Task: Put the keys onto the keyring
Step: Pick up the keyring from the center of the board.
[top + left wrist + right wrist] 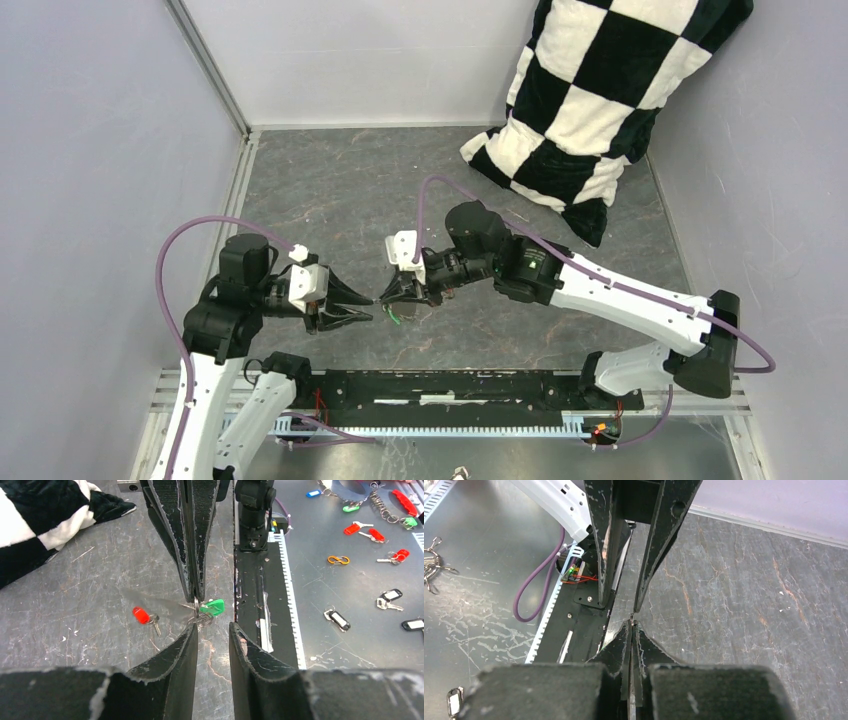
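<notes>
My right gripper [195,598] is pinched shut on the keyring [200,622], with the green key [214,607] dangling right at its tips. My left gripper [212,628] sits spread open just in front, and the red key [141,615] is lying on the table [75,630] nearby.

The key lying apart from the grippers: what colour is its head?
Red: the key's head shows best in the left wrist view.

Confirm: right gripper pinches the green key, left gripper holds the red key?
Wrong on the red key: the left wrist view shows it lying on the table, left gripper open. The right gripper does pinch the green key.
</notes>
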`<state>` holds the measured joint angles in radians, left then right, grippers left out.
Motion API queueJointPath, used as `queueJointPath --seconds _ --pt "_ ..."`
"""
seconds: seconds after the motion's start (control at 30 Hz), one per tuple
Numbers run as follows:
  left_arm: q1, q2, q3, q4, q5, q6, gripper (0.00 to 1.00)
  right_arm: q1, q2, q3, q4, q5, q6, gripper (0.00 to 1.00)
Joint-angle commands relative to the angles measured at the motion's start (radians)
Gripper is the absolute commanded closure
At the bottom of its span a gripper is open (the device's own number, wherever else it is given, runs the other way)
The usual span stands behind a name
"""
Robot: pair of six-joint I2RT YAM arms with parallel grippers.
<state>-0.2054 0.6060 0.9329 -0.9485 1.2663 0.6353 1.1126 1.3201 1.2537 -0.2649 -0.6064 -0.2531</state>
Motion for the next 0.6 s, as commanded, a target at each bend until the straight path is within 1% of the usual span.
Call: queueJointPath --seconds 0.0,0.17,0.27,0.57 --pt "-0.005 0.006 0.006 -0.007 0.019 0.074 0.64 0.029 0.039 0.115 -0.095 0.056 -0.022 0.99" --pt "-0.005 0.006 0.019 -0.007 -0.014 0.079 0.64 0.046 0.078 0.194 -0.184 0.099 -0.031 0.99" --pt "-0.005 0.008 0.024 -0.009 -0.005 0.072 0.64 0.056 0.090 0.223 -0.211 0.106 -0.038 0.99" --pt "-0.005 0.010 0.027 -0.009 0.011 0.061 0.67 0.073 0.085 0.213 -0.130 0.080 -0.002 0.99"
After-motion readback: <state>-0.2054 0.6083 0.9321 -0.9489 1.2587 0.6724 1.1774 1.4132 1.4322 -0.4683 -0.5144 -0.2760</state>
